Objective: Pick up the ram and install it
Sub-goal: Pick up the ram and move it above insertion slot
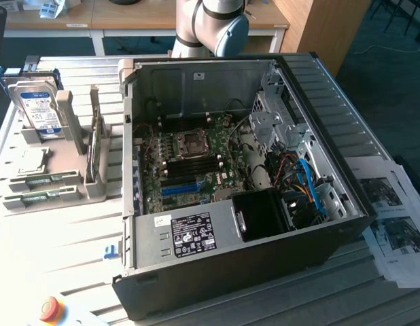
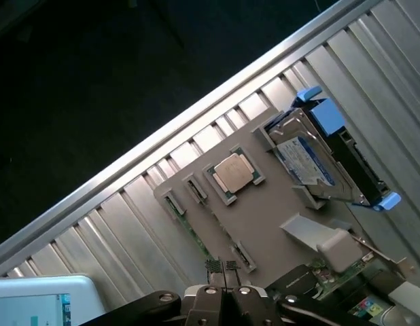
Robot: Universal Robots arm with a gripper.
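Observation:
A ram stick [image 2: 200,234], long, thin and green, stands on edge in a slot of the grey holder tray [image 2: 264,217]. In the exterior view two ram sticks [image 1: 40,182] stand on edge at the tray's front, and a larger card stands upright between grey posts. My gripper [image 2: 223,270] hangs well above the tray, shut with nothing between its fingers, and its tips appear over the far end of the stick. Black memory slots [image 1: 193,163] sit empty on the motherboard inside the open PC case [image 1: 230,224].
A silver processor chip [image 2: 234,173] and a hard drive [image 2: 308,156] with blue brackets also rest on the tray. A bright blue connector strip [image 1: 179,188] lies on the motherboard. Printed sheets [image 1: 393,224] lie at the exterior view's right, a red button [image 1: 50,309] near the front edge.

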